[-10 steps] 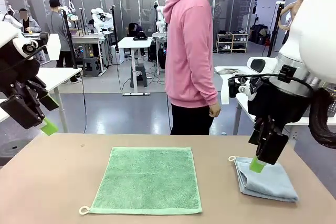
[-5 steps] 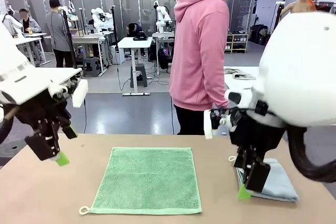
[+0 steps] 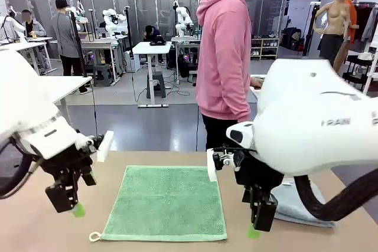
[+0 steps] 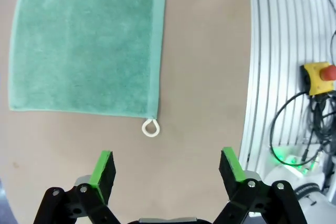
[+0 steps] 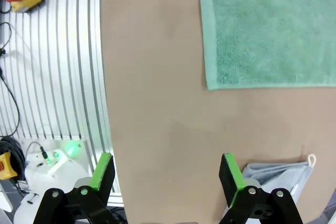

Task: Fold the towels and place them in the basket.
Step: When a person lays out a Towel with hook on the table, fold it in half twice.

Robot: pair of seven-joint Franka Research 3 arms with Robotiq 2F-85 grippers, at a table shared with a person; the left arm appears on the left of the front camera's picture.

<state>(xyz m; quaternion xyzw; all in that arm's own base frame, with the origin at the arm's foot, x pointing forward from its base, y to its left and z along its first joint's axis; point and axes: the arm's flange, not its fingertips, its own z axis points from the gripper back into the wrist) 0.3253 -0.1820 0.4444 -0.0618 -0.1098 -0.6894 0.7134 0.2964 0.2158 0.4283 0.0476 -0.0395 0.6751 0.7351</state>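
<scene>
A green towel (image 3: 166,202) lies spread flat in the middle of the table, with its white loop (image 3: 94,236) at the near left corner. My left gripper (image 3: 74,208) hangs open just off the towel's left edge; in the left wrist view the loop (image 4: 150,128) lies just ahead of the open left gripper (image 4: 168,169). My right gripper (image 3: 255,231) is open beside the near right corner of the green towel (image 5: 273,24). A folded blue-grey towel (image 3: 298,205) lies at the right, partly hidden behind my right arm. The basket is out of view.
A person in a pink hoodie (image 3: 227,57) stands at the far side of the table. Beyond the table's near edge run aluminium rails (image 4: 273,51) with cables and a yellow emergency-stop box (image 4: 319,72). Bare tabletop (image 5: 157,77) surrounds the green towel.
Both arms have come down and inward, from raised at the sides to low beside the green towel's near corners. The right gripper left the blue-grey towel. Both stayed open.
</scene>
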